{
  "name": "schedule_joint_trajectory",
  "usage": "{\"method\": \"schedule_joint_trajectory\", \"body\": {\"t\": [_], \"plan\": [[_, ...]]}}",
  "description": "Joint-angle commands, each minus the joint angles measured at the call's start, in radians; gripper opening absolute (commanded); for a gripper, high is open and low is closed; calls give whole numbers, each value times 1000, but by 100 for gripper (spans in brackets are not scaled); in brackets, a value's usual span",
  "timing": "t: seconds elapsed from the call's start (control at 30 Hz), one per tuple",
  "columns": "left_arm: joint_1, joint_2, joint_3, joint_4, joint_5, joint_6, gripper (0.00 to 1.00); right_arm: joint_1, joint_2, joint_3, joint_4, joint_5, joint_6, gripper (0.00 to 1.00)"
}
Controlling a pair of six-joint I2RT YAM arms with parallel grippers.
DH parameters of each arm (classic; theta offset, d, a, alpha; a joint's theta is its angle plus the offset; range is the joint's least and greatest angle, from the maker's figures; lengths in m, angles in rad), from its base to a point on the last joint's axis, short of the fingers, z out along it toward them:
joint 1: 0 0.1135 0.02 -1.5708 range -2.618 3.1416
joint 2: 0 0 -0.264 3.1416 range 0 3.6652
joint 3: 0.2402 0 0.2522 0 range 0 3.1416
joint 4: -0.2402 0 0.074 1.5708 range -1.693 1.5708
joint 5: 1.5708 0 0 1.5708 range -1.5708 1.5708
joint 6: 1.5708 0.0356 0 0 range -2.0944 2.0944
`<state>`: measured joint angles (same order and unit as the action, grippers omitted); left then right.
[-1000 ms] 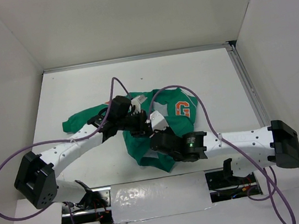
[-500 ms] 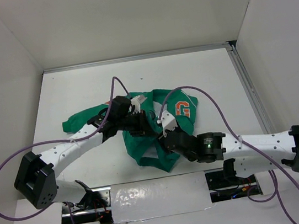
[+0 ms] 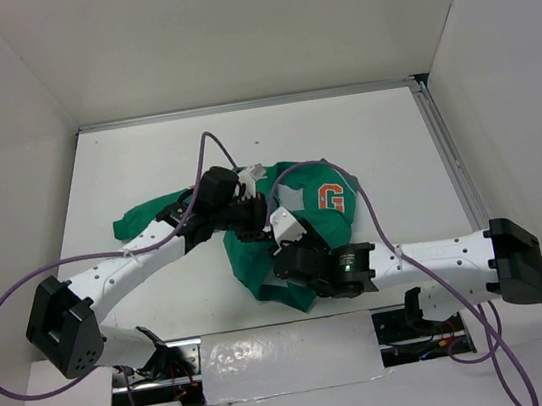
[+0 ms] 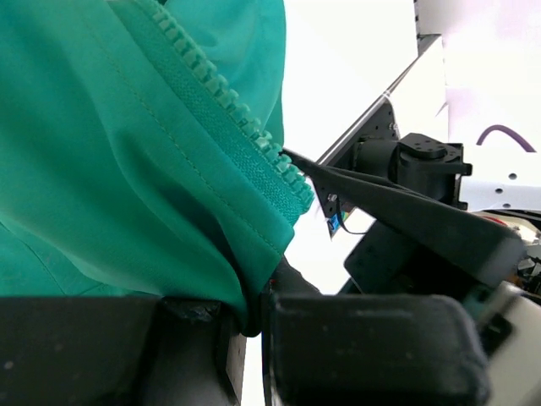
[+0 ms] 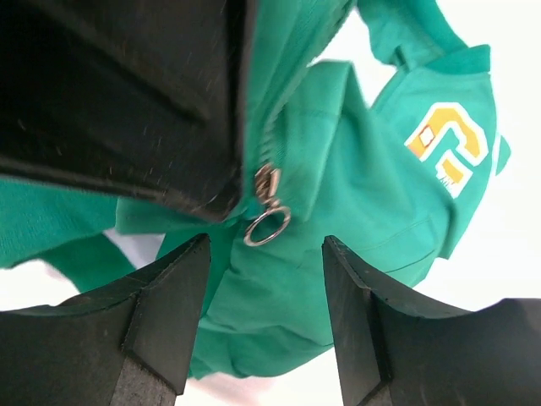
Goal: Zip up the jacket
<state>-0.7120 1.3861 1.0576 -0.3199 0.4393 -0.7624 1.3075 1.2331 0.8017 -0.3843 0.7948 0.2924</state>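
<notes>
The green jacket [image 3: 249, 259] lies crumpled mid-table, its orange G patch [image 3: 330, 197] facing up. My left gripper [image 3: 252, 217] is shut on a fold of the jacket's front edge [image 4: 194, 237], just below the green zipper teeth [image 4: 237, 127]; the fabric is pinched between the jaws [image 4: 254, 317]. My right gripper [image 5: 264, 245] stands open, close beside the left one [image 3: 276, 235]. The metal zipper pull ring [image 5: 267, 225] hangs free just beyond its fingertips [image 5: 199, 254], touched by neither. The left gripper's black finger [image 5: 127, 93] fills the upper left of the right wrist view.
The white table [image 3: 145, 170] is boxed in by white walls, with a metal rail [image 3: 446, 153] along its right side. A green sleeve [image 3: 142, 219] stretches left. Purple cables [image 3: 219, 155] loop above both arms. The right arm's body [image 4: 423, 228] sits close beside the left jaws.
My right gripper has gone from shut to open, and the zipper pull now hangs loose. The right arm swung out to the right and came back. The left gripper kept its pinch.
</notes>
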Motion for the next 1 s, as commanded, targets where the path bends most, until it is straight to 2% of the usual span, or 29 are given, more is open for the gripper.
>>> {"method": "schedule_joint_trajectory", "body": {"t": [0.0, 0.13, 0.67, 0.77, 0.97], "plan": [[-6, -16, 48, -13, -20, 11, 0, 18, -1, 68, 10, 98, -13, 62], [-9, -4, 58, -22, -24, 20, 0, 22, -12, 65, 36, 124, -39, 63], [-15, -25, 38, 12, 29, 55, 0, -7, 9, 65, 176, -19, -202, 53], [-15, -27, 39, 5, 29, 60, 0, -14, 28, 76, 162, -19, -197, 47], [-15, -36, 33, 15, 35, 67, 0, -42, 34, 62, 153, -9, -171, 48]]}}
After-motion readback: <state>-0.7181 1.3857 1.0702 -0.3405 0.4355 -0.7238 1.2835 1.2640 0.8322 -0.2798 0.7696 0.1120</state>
